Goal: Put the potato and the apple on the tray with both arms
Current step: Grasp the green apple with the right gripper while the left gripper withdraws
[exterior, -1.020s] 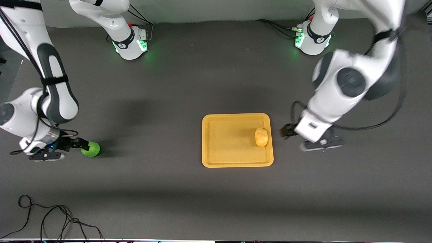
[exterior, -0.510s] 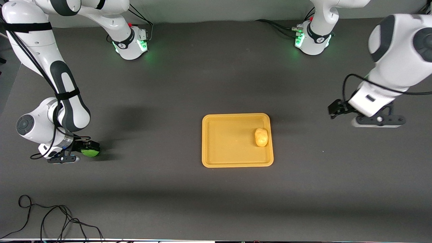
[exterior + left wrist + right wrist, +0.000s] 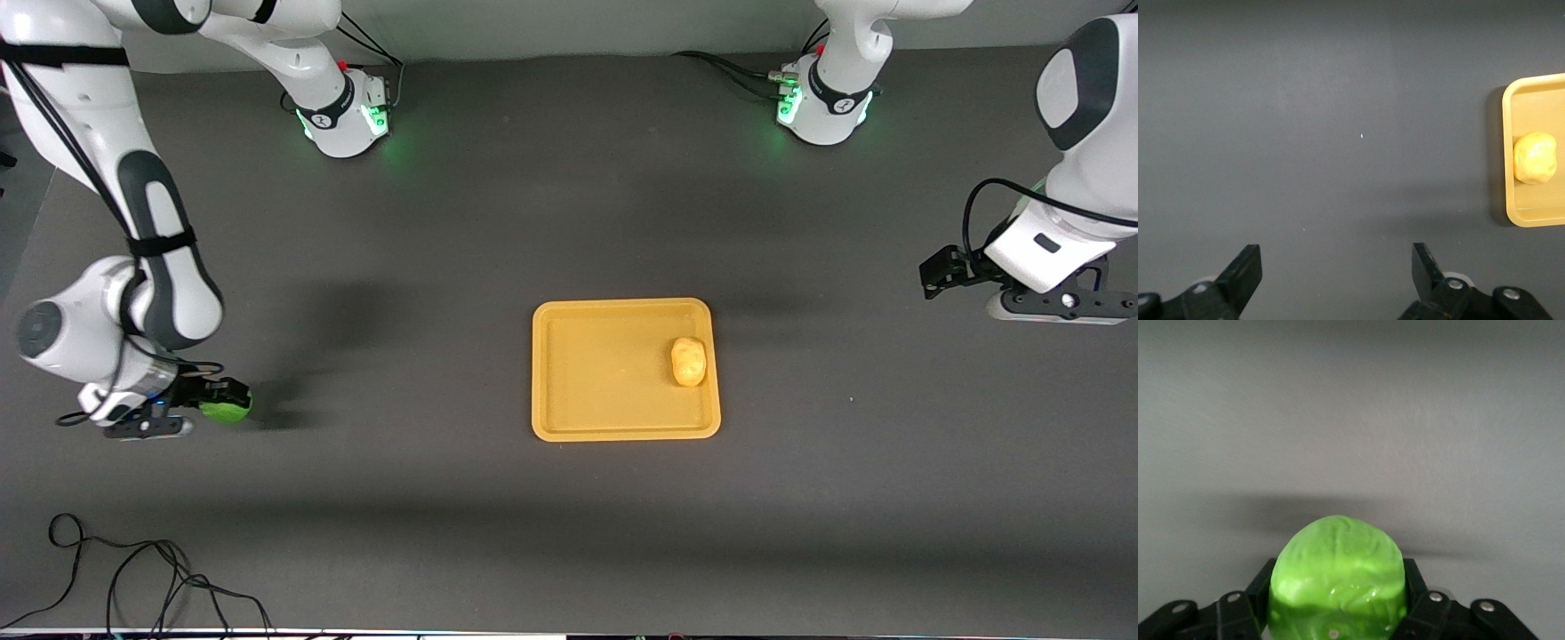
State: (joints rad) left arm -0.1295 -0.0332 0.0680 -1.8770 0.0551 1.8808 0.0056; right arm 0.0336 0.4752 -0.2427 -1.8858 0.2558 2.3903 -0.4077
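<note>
1. Your right gripper point(image 3: 216, 396) is sitting low at the right arm's end of the table point(image 3: 444, 498), well apart from the tray point(image 3: 569, 418), a bit nearer the front camera than the tray's middle.
2. Its jaws are clamping the apple point(image 3: 227, 410); in the right wrist view the apple point(image 3: 1337, 577) is filling the gap and a finger point(image 3: 1425, 613) is pressing on each side.
3. You can't tell whether the apple is touching the table.
4. Your left gripper point(image 3: 944, 271) is hanging over bare table toward the left arm's end, well apart from the tray.
5. Its jaws are standing wide, holding nothing; the left wrist view is showing both fingers point(image 3: 1241, 273) spread with only table between.
6. The potato point(image 3: 688, 361) is lying in the tray, just beside the rim on the left arm's side.
7. The tray is lying flat mid-table, with only the potato in it.
8. A cable point(image 3: 133, 578) is lying at the table's front edge, toward the right arm's end from the tray.
</note>
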